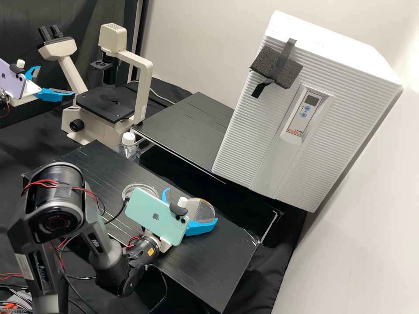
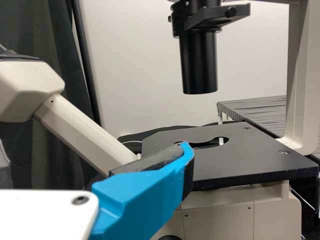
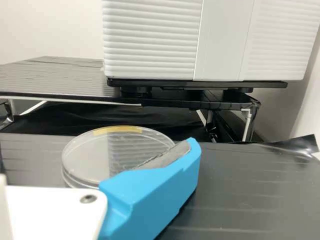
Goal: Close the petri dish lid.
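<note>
Right gripper [image 1: 192,206] is opened wide at the petri dish [image 1: 204,210]; another clear piece [image 1: 139,189] lies apart, so closing probably remains

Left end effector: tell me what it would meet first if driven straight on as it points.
The left end effector would probably meet the microscope first, likely at its black stage; its slanted tube might come sooner, since depth is unclear.

- Petri dish [image 1: 204,210] on my bench [image 1: 209,272], beside my right hand [image 1: 190,208]
- Another dish [image 1: 139,191] to its left, same bench
- Bottle [image 1: 129,147] behind the bench, near the microscope [image 1: 143,87]
- Cabinet [image 1: 349,113] on the shelf [image 1: 187,126], behind the dishes, rightward
</note>
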You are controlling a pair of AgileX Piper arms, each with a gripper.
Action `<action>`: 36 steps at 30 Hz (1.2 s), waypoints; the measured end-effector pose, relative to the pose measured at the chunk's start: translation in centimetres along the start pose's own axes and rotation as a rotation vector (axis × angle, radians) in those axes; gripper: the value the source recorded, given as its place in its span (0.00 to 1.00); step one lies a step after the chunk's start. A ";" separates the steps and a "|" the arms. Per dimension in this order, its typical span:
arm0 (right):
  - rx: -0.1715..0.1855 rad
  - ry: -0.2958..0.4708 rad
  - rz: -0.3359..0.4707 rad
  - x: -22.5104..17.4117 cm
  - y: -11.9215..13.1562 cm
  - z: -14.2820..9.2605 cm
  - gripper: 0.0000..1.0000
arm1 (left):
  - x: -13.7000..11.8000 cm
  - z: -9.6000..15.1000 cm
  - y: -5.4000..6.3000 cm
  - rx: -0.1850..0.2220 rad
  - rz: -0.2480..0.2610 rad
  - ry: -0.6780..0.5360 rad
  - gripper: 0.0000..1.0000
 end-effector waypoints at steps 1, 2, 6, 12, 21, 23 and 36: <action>-0.002 0.003 0.003 0.1 0.1 0.0 0.00 | 0.0 0.0 0.0 0.000 0.000 0.000 1.00; 0.000 0.004 0.002 0.2 0.1 0.1 0.00 | 0.0 0.0 0.0 0.000 0.000 0.000 1.00; 0.002 0.007 0.003 0.3 0.2 0.2 0.00 | 0.0 0.0 0.0 0.000 0.000 0.000 1.00; 0.005 0.012 0.006 0.3 0.2 0.2 0.00 | 0.0 0.0 0.0 0.000 0.000 0.000 1.00; 0.010 0.016 0.009 0.3 0.2 0.3 0.00 | 0.0 0.0 0.0 0.000 0.000 0.000 1.00; 0.010 0.016 0.009 0.3 0.2 0.3 0.00 | 0.0 0.0 0.0 0.000 0.000 0.000 1.00; -0.006 0.007 0.013 0.3 0.4 0.6 0.00 | 0.0 0.0 0.0 0.000 0.000 0.000 1.00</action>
